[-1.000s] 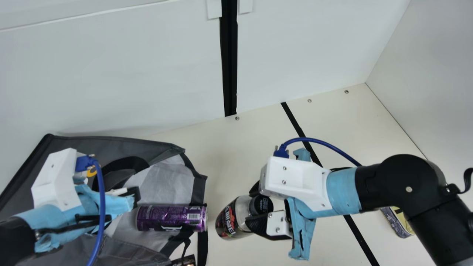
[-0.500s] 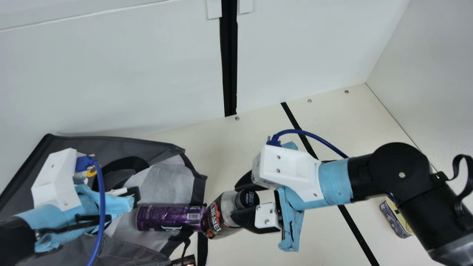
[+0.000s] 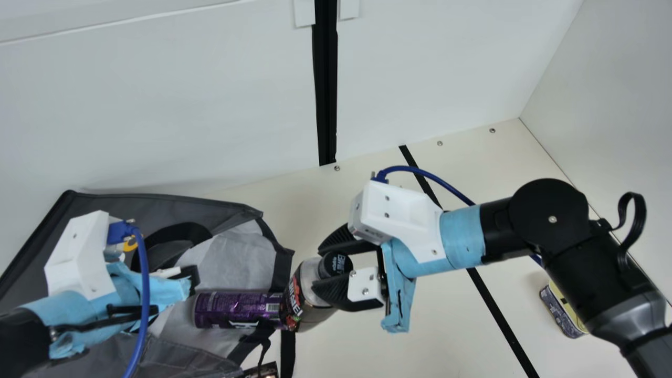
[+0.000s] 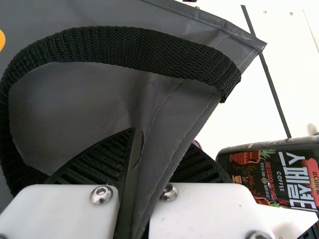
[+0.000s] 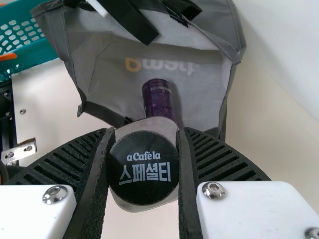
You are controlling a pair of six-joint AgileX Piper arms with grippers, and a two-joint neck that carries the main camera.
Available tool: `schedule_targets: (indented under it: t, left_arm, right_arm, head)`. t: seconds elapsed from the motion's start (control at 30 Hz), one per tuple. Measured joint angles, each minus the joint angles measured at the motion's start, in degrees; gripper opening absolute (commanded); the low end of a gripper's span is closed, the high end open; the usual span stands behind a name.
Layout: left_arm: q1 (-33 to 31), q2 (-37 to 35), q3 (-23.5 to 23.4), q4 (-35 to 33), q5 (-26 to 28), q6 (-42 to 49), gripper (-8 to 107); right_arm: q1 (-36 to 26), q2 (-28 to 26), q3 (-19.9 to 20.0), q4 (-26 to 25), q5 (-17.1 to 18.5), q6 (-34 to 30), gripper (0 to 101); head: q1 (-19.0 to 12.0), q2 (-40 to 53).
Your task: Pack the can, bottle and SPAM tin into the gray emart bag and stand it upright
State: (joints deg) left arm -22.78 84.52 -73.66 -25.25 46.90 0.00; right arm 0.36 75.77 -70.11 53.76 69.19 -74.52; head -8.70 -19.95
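Main view: the right claw (image 3: 319, 269) pinches the bottle (image 3: 313, 292) at the bag's (image 3: 157, 206) mouth; the left claw (image 3: 190, 275) clamps the bag's edge. Can (image 3: 226, 310): inside the mouth, bottle's 9 o'clock. Tin (image 3: 560, 313): tabletop (image 3: 299, 205), bottle's 3 o'clock.

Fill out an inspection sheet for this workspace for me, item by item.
Surface: cream table, black stripe across it.
Job's things: can lying in the mouth of the gray bag; bottle by the mouth; SPAM tin outside, on the table.
Clutter: teal basket near the bag.
Grippers: left gripper pinches the bag; right gripper grips the bottle near its cap.
Cables: blue cable at each wrist.
Surroundings: white walls.
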Motion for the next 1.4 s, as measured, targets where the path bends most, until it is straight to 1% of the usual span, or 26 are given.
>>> schedule_targets:
  t: [0.67,1.07,1.4]
  left_arm:
    - [0.0,0.0,0.0,0.0,0.0,0.0,-8]
    - [0.0,0.0,0.0,0.0,0.0,0.0,-8]
    - [0.0,0.0,0.0,0.0,0.0,0.0,-8]
  right_arm:
    - [11.08,7.23,-0.99,5.16,-9.78,-0.14,0]
    - [16.43,13.0,-2.7,8.62,-14.27,-1.72,0]
    - [20.1,18.78,-5.04,11.28,-17.64,-3.46,0]
  head:
    - [0.0,0.0]
    - [0.0,0.0]
    - [0.0,0.09]
